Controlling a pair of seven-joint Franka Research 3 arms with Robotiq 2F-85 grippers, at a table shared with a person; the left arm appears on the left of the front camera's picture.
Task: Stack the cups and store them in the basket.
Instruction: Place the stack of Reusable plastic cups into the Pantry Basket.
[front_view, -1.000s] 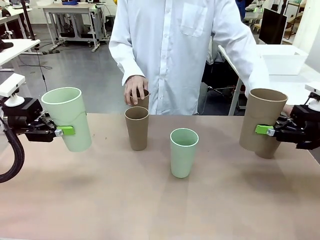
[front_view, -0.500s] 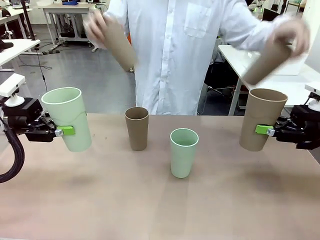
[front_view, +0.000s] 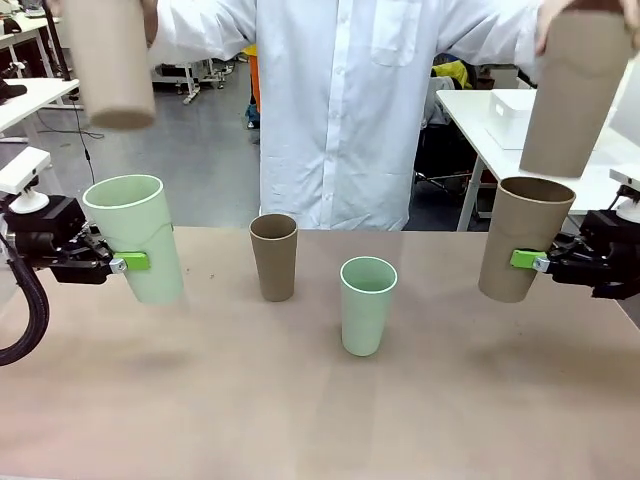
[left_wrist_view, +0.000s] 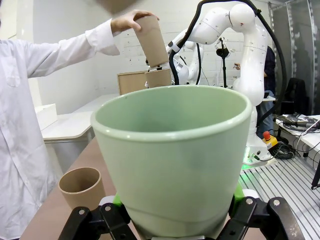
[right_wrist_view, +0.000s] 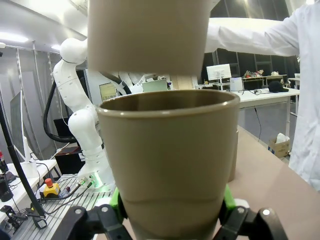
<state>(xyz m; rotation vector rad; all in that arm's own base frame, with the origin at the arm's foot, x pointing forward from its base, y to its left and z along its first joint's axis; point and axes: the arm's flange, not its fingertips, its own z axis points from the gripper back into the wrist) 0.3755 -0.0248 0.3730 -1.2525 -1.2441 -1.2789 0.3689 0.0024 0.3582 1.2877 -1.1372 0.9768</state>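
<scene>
My left gripper (front_view: 128, 262) is shut on a mint green cup (front_view: 135, 235) held tilted, mouth up, above the table's left side; the same cup (left_wrist_view: 172, 155) fills the left wrist view. My right gripper (front_view: 532, 260) is shut on a tan-brown cup (front_view: 520, 240), also seen close up (right_wrist_view: 170, 155). The person holds one brown cup (front_view: 110, 60) above the mint cup and another (front_view: 575, 90) just above my right cup. A brown cup (front_view: 273, 255) and a mint cup (front_view: 367, 305) stand mid-table. The white basket (front_view: 512, 108) sits on a table behind, partly hidden.
The person in a white shirt (front_view: 345, 110) stands at the far edge with both arms spread wide. The brown tabletop (front_view: 300, 410) is bare in front of the two standing cups. The right arm (left_wrist_view: 240, 45) appears far off in the left wrist view.
The person has swung both brown cups outward and upright; they now hang over the cups in my grippers. Neither arm has moved.
</scene>
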